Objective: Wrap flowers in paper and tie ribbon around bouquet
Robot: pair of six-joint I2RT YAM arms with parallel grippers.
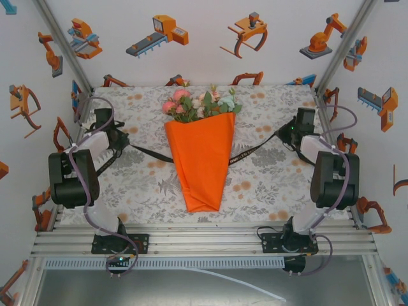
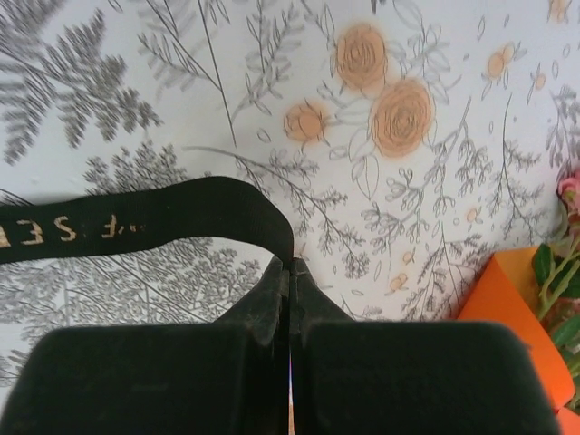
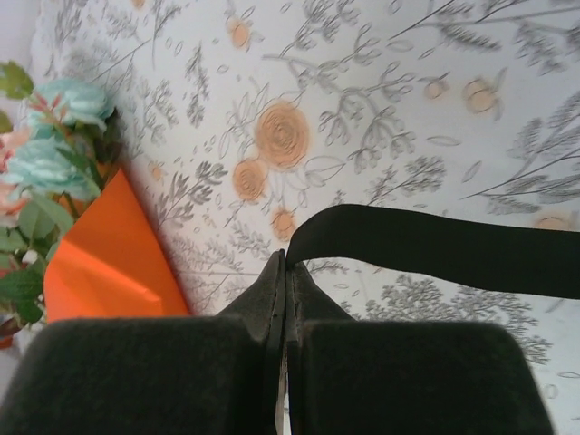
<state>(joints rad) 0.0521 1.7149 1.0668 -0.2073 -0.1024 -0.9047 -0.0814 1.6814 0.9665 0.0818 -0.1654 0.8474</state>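
At left we record the left end effector (image 2: 290,265), clenched on one end of the black ribbon (image 2: 154,217). At centre, the bouquet (image 1: 201,137) lies on the tabletop (image 1: 143,188), with the flowers (image 1: 197,103) at the far end of the orange paper (image 1: 203,169) cone, and the ribbon meets both edges of the cone. At right, the right end effector (image 3: 285,261) is clenched on the ribbon's other end.

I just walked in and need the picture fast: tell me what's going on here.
The flowers sit wrapped in the orange paper cone, which lies on the table. The left gripper and the right gripper are each shut on one end of the black ribbon, which disappears beneath the cone from both sides. Nothing is tied yet.
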